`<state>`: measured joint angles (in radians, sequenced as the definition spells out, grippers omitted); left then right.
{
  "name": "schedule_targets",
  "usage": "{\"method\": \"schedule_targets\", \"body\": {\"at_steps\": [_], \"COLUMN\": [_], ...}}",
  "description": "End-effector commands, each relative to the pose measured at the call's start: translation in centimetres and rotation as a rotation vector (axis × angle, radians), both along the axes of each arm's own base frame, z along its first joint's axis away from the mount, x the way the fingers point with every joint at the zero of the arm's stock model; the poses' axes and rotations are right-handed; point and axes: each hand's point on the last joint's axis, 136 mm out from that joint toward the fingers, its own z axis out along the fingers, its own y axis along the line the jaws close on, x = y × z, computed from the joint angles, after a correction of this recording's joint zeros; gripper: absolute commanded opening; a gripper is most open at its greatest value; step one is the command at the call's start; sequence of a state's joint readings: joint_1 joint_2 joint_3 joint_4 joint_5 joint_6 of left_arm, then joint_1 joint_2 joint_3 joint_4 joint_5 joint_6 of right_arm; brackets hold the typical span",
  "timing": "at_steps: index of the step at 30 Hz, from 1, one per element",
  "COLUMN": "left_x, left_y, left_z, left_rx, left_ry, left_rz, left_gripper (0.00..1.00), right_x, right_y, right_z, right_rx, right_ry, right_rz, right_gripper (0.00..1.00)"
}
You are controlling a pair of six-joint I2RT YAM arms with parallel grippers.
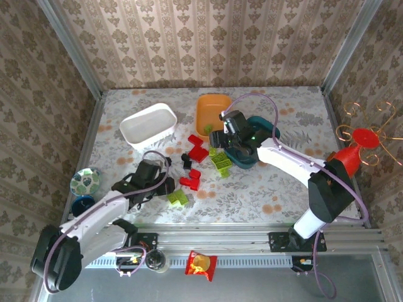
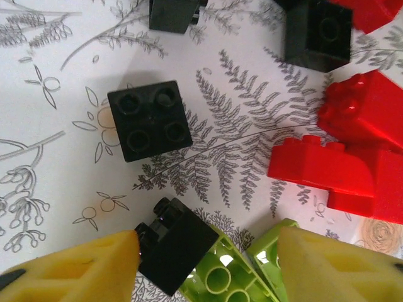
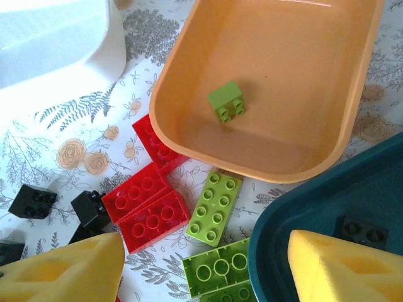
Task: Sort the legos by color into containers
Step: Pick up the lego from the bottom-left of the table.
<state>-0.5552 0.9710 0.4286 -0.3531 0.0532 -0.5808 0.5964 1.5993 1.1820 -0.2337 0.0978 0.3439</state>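
Red, lime green and black legos lie loose mid-table. The white tub, orange tub and dark teal tub stand behind them. My left gripper is low over the table, its jaws apart around a small black brick and a lime green brick. The left fingertip touches the black brick. My right gripper hangs open and holds nothing, above red bricks and green bricks. One green brick lies in the orange tub. A black brick lies in the teal tub.
A small patterned dish sits at the table's left edge. A red vase-like object with wire loops stands at the right edge. A snack packet lies on the near rail. More black bricks and red bricks surround the left gripper.
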Motion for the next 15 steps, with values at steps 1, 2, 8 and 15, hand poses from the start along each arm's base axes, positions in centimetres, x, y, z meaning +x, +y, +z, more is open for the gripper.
{"method": "schedule_targets", "body": {"at_steps": [1, 2, 8, 15], "left_x": [0.1, 0.1, 0.5, 0.8], "left_y": [0.2, 0.6, 0.5, 0.2], "left_z": [-0.4, -0.7, -1.3, -1.9], "left_rx": [0.010, 0.019, -0.009, -0.003], "left_ry": [0.014, 0.018, 0.025, 0.042], "left_rz": [-0.002, 0.008, 0.011, 0.000], "left_gripper": [0.54, 0.53, 0.51, 0.52], "right_x": [-0.4, -0.5, -0.8, -0.8], "right_y": [-0.6, -0.7, -1.1, -1.5], "right_z": [0.6, 0.6, 1.0, 0.7], "right_rx": [-0.011, -0.014, -0.020, -0.035], "right_ry": [-0.022, -0.024, -0.037, -0.038], "right_rz": [-0.009, -0.010, -0.013, -0.020], "right_gripper": [0.71, 0.71, 0.70, 0.71]}}
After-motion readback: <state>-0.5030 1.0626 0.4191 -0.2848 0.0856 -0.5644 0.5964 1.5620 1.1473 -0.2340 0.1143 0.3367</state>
